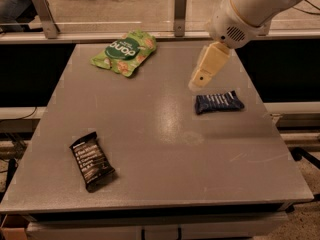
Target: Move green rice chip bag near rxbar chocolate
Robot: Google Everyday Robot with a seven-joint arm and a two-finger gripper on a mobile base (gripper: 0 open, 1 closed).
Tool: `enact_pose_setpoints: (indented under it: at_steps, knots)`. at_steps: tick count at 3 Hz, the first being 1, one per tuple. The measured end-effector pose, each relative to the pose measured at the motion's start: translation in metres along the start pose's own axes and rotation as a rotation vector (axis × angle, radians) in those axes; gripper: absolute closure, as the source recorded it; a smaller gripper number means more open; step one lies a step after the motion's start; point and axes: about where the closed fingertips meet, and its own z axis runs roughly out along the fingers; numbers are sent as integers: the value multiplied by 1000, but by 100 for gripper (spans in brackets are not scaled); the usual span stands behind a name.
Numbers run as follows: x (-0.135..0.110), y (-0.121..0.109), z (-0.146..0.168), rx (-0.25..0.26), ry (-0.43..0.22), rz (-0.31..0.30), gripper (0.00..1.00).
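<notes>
1. The green rice chip bag point(124, 51) lies flat on the grey table point(165, 154), toward 11 o'clock from the table's middle and close to the far edge.
2. Its long axis runs from about 8 o'clock to 2 o'clock. The end at 2 o'clock lies nearest the far edge, and the dark green round logo faces up.
3. The rxbar chocolate point(92, 160) lies toward 8 o'clock from the table's middle, near the front left corner and well apart from the bag.
4. Its long axis runs from about 11 o'clock to 5 o'clock, with the rows of white text facing up.
5. A dark blue bar wrapper point(218, 102) lies toward 2 o'clock from the table's middle, its long axis close to the 9-to-3 line.
6. The gripper point(196, 84) hangs above the table at about 1 o'clock from its middle, slanting down toward 7 o'clock from the white arm point(250, 6).
7. Its tip is just up from the blue wrapper, at that wrapper's 11 o'clock. The green bag is well apart from it, toward 10 o'clock.
8. The gripper holds nothing that can be seen; whether it is apart or together cannot be told.
</notes>
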Motion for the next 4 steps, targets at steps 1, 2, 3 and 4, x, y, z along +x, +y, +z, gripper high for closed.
enact_pose_setpoints:
  at_steps: [1, 2, 3, 4]
  knots:
    - [0, 0, 0, 0, 0, 0, 0]
    - [-13, -9, 18, 6, -37, 16, 0]
    - [-38, -35, 61, 15, -110, 66, 0]
    - [-69, -62, 108, 16, -201, 145, 0]
